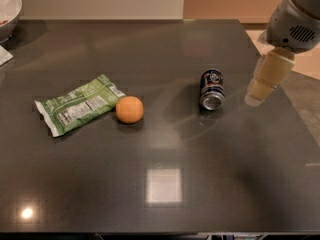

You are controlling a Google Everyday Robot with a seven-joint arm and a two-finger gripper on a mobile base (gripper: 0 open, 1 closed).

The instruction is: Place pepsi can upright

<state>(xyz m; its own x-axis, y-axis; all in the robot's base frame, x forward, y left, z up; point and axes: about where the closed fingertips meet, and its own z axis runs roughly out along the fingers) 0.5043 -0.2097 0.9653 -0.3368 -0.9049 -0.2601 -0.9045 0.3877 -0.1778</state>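
Note:
The pepsi can (212, 89) is dark blue with a silver end. It lies on its side on the dark table (150, 49), right of centre, with its silver end facing the front. My gripper (256, 95) hangs from the arm at the upper right. It is just right of the can, well above the table, and not touching the can.
An orange fruit (129, 109) sits left of the can, with a green snack bag (77, 109) next to it. A white bowl (7, 9) stands at the far left corner, with a bit of white paper (3, 56) below it. The table's right edge runs close behind the gripper.

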